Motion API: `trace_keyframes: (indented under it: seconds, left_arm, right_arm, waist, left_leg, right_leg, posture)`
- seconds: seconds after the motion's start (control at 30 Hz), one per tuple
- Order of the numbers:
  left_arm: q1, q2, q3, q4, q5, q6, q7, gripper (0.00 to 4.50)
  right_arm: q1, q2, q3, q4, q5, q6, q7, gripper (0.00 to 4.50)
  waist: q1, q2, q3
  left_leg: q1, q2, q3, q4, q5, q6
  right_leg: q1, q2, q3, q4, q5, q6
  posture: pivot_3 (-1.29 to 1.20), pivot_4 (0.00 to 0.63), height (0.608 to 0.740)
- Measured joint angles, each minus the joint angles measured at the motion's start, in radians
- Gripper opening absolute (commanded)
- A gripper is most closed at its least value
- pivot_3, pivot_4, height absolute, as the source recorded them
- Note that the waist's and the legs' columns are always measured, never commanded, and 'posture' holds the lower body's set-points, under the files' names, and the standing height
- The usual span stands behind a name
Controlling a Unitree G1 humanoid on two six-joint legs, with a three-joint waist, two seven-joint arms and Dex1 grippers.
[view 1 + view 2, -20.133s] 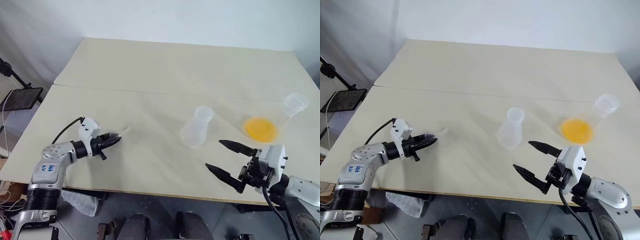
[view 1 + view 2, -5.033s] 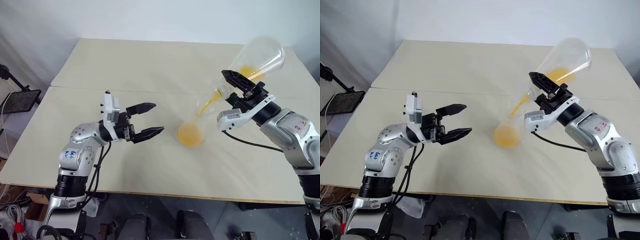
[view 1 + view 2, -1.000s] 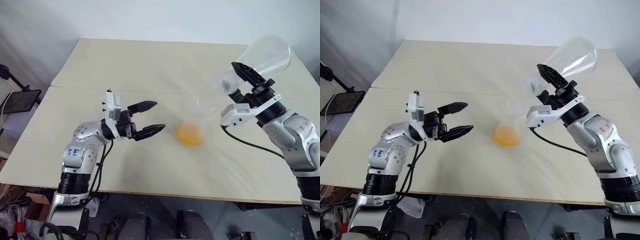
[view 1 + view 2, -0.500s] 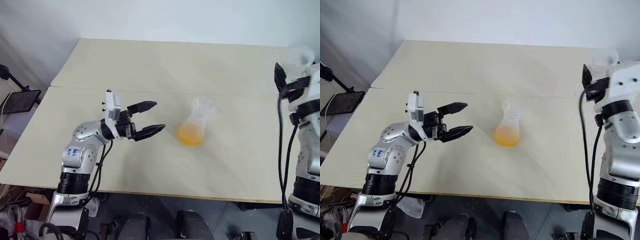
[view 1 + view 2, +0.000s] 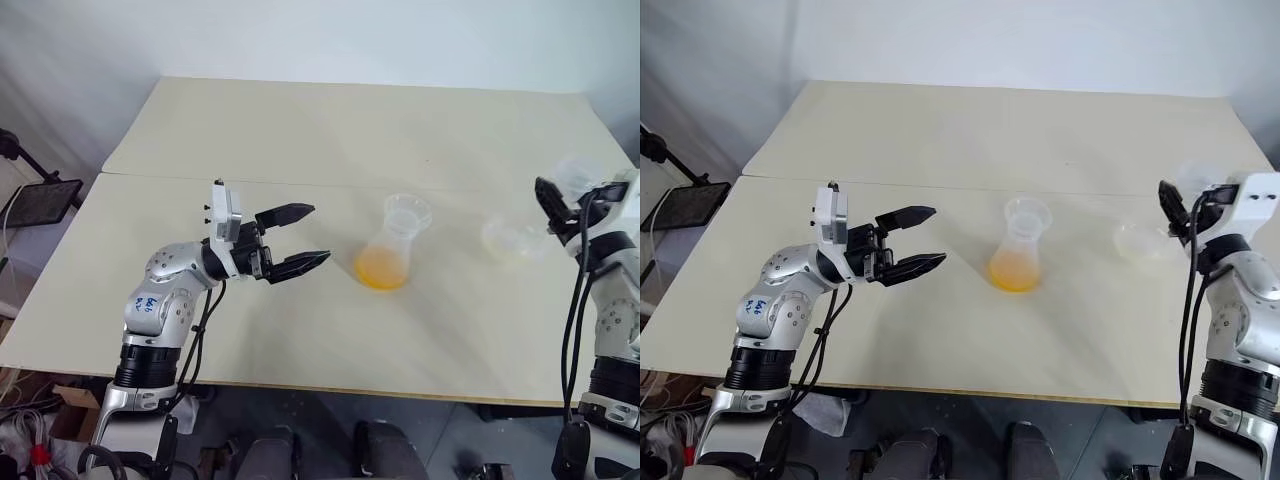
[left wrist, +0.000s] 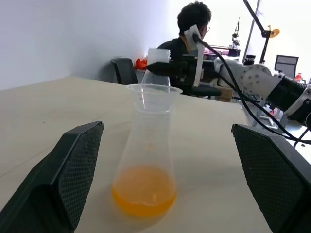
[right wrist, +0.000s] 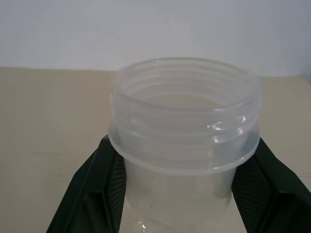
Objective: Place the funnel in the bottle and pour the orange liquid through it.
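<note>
The frosted bottle (image 5: 394,243) stands upright at the table's middle, with the orange liquid (image 5: 380,270) pooled in its base. The clear funnel (image 6: 151,99) shows faintly inside its wide neck. My left gripper (image 5: 320,232) hovers open just left of the bottle, its fingers pointing at it with nothing between them. Near the table's right edge, my right gripper (image 7: 182,145) is shut on the threaded neck of an empty clear flask (image 5: 514,240). That flask is upright, its base low over the table; I cannot tell if it touches.
The cream table (image 5: 300,130) has a seam running across it behind the bottle. A black stand with a dark panel (image 5: 40,197) sits off its left edge. A person (image 6: 194,22) sits in the background, beyond the table.
My right gripper has swung right and down from above the bottle, rolling the clear flask from tipped, mouth-down, to upright. The left gripper and the bottle have stayed put.
</note>
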Motion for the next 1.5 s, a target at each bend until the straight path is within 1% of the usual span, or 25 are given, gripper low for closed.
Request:
trace_keyframes:
  seconds: [0.13,0.2,0.27,0.33,0.47,0.63,0.77,0.9,1.07,1.13,1.23,1.3,1.37,1.5]
  left_arm:
    - [0.0,0.006,0.0,0.0,0.0,0.0,0.0,4.5]
    - [0.001,0.009,0.0,-0.001,0.0,0.001,0.001,4.5]
    - [0.002,0.012,0.0,-0.002,0.0,0.001,0.002,4.5]
    - [0.003,0.014,0.0,-0.002,0.0,0.002,0.002,4.5]
    - [0.004,0.015,0.0,-0.002,0.0,0.002,0.004,4.5]
    - [0.009,0.018,0.001,-0.004,0.0,0.003,0.006,4.5]
    - [0.025,0.027,0.003,-0.004,0.0,0.004,0.009,4.5]
    - [0.028,0.04,0.004,-0.005,-0.001,0.004,0.011,4.5]
    - [0.07,0.068,0.014,-0.008,-0.002,0.007,0.01,4.5]
    - [0.083,0.085,0.015,-0.01,-0.001,0.008,0.006,4.5]
    - [0.129,0.149,0.019,-0.014,0.023,-0.001,-0.011,4.5]
    - [0.169,0.186,0.02,-0.014,0.051,-0.016,-0.02,4.5]
    - [0.198,0.203,0.024,-0.015,0.059,-0.035,-0.028,4.5]
    - [0.236,0.218,0.032,-0.026,0.081,-0.093,-0.04,4.5]
  right_arm:
    - [-0.015,-0.004,0.009,0.044,-0.015,-0.03,-0.006,2.49]
    - [-0.016,-0.005,0.009,0.053,-0.016,-0.041,-0.003,3.22]
    - [-0.016,-0.008,0.011,0.06,-0.018,-0.053,0.001,3.77]
    - [-0.016,-0.008,0.011,0.061,-0.018,-0.058,0.008,4.49]
    - [-0.013,-0.023,0.011,0.053,-0.001,-0.045,0.032,4.49]
    - [0.018,-0.112,-0.002,0.014,0.045,-0.011,0.105,4.49]
    - [0.065,-0.171,-0.046,0.014,0.078,0.021,0.151,4.49]
    - [0.124,-0.179,-0.114,0.02,0.119,-0.023,0.224,4.49]
    - [0.248,-0.195,-0.173,0.015,0.144,-0.096,0.333,4.49]
    - [0.299,-0.208,-0.194,0.014,0.178,-0.096,0.4,4.49]
    - [0.414,-0.249,-0.198,-0.025,0.208,-0.095,0.537,4.49]
    - [0.504,-0.272,-0.191,-0.084,0.217,-0.095,0.632,4.49]
    - [0.568,-0.281,-0.179,-0.155,0.218,-0.099,0.705,4.49]
    - [0.658,-0.272,-0.131,-0.322,0.231,-0.104,0.776,4.49]
  waist:
    - [0.0,0.0,0.0]
    - [-0.001,0.0,0.0]
    - [-0.001,0.0,0.0]
    - [-0.001,0.0,0.0]
    - [0.0,0.0,0.0]
    - [0.002,0.0,0.0]
    - [0.001,0.0,0.0]
    - [0.002,0.0,0.0]
    - [0.002,0.0,0.0]
    - [0.002,0.0,0.0]
    - [0.002,0.0,0.0]
    - [0.002,0.0,0.0]
    - [0.001,0.0,0.0]
    - [0.003,0.0,0.0]
  left_leg:
    - [0.0,0.0,0.0,0.0,0.0,0.0]
    - [0.0,0.0,0.0,0.0,0.0,0.0]
    - [0.0,0.0,0.0,0.0,0.0,0.0]
    - [0.0,0.0,0.0,0.0,0.0,0.0]
    - [0.0,0.0,0.0,0.0,0.0,0.0]
    - [0.0,0.0,-0.001,0.0,0.0,0.0]
    - [0.0,0.0,-0.001,0.0,0.0,0.0]
    - [0.0,0.0,0.0,0.0,0.0,0.0]
    - [0.0,0.0,0.0,0.0,0.0,0.0]
    - [0.0,0.001,-0.001,0.0,0.0,0.0]
    - [0.001,0.001,0.0,-0.002,0.0,0.0]
    - [0.002,0.001,0.0,-0.003,0.0,0.0]
    - [0.005,0.002,-0.001,-0.004,0.0,0.0]
    - [0.006,0.002,-0.003,-0.005,0.0,0.0]
  right_leg:
    - [0.0,0.0,0.0,0.0,0.0,0.0]
    - [0.0,0.0,0.0,0.0,0.0,0.0]
    - [0.0,0.0,0.0,0.0,0.0,0.0]
    - [0.0,0.0,0.0,0.0,0.0,0.0]
    - [0.0,0.0,0.0,0.0,0.0,0.0]
    - [0.0,0.0,0.0,-0.001,0.0,0.0]
    - [0.001,0.0,0.0,-0.001,0.0,0.0]
    - [0.001,0.0,0.0,-0.001,0.0,0.0]
    - [0.001,0.0,0.0,-0.002,0.0,0.0]
    - [0.001,0.0,0.0,-0.002,0.0,0.0]
    - [0.002,0.0,0.0,-0.004,0.0,0.0]
    - [0.004,0.0,0.0,-0.007,0.0,0.0]
    - [0.008,0.0,0.0,-0.011,0.0,0.0]
    - [0.009,0.0,-0.001,-0.013,0.0,0.0]
  posture:
    - [0.0,0.15,0.74]
    - [0.0,0.15,0.74]
    - [0.0,0.15,0.74]
    - [0.0,0.15,0.74]
    - [0.0,0.15,0.74]
    - [0.0,0.15,0.74]
    - [0.0,0.15,0.74]
    - [0.0,0.15,0.74]
    - [0.0,0.15,0.74]
    - [0.0,0.15,0.74]
    - [0.0,0.15,0.74]
    - [0.0,0.15,0.74]
    - [0.0,0.15,0.74]
    - [0.0,0.15,0.74]
